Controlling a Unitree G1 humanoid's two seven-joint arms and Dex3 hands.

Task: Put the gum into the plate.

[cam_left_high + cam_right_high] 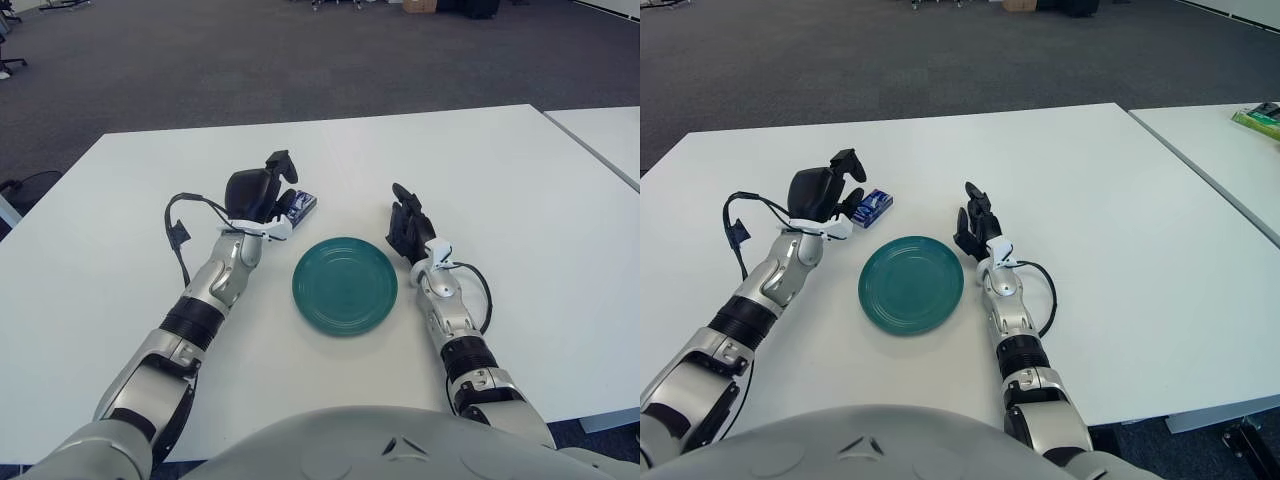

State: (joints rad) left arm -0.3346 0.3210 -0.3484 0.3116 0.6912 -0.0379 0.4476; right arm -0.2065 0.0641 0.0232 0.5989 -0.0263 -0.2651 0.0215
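left eye view: wide white counter (520, 190) over grey carpet (250, 60), second white counter (1220, 150) just to the right, set apart by a narrow gap. near the middle, round teal plate (344, 284), flat and bare. left of plate, left hand (262, 194) raised above the counter, fingers loosely spread, gripping nothing, one finger pointing up. right of plate, right hand (408, 226) showing beside its rim, fingers straight and close together, holding nothing. smallest, gum (298, 206), blue pack lying flat on the counter just right of the left hand, behind the plate's upper left rim, outside the plate. contact between hand and gum: cannot tell.
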